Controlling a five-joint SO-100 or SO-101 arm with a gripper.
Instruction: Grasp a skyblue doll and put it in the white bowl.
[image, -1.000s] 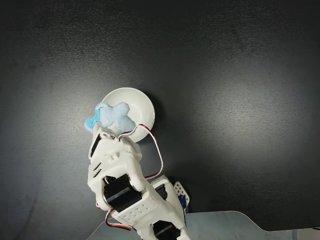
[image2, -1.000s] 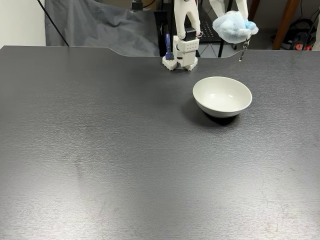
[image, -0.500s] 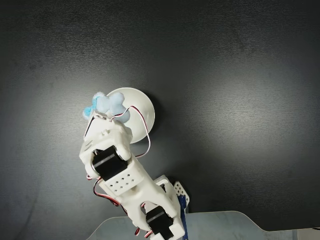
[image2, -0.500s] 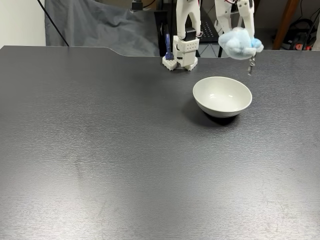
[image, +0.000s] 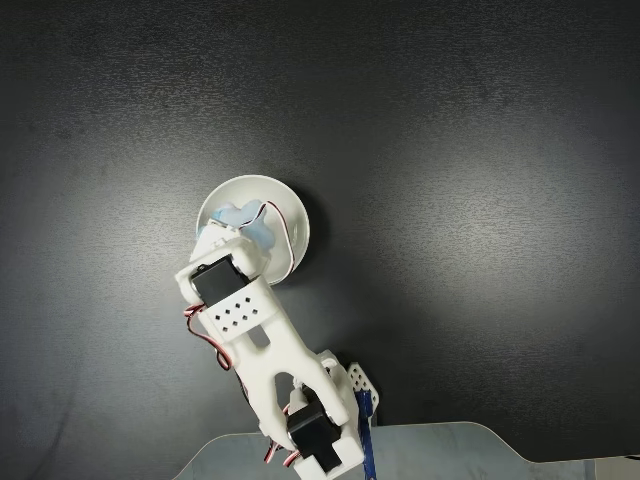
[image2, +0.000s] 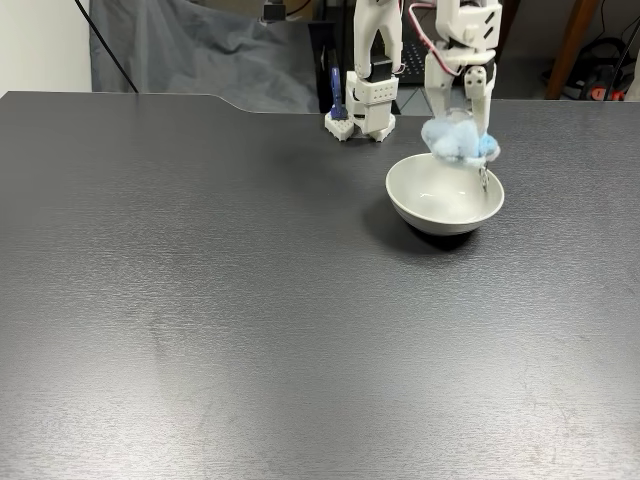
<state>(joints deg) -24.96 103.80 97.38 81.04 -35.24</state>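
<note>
Above the white bowl (image2: 445, 193) on a dark table (image2: 200, 300), the white robot arm's gripper (image2: 458, 132) points downward with its jaws pinching the skyblue doll (image2: 456, 141). Seen from the front fixed view, the doll hangs just over the bowl's far rim, and a small metal clip (image2: 483, 177) dangles from it into the bowl's opening. Seen from the fixed view looking down, the doll (image: 243, 222) sits within the bowl's (image: 290, 215) round outline, partly hidden by the arm. The doll looks fluffy, soft and very light, so it likely squashes under the fingers. A hold across its plump body seems safest. The glossy bowl looks hard and could slide if bumped.
</note>
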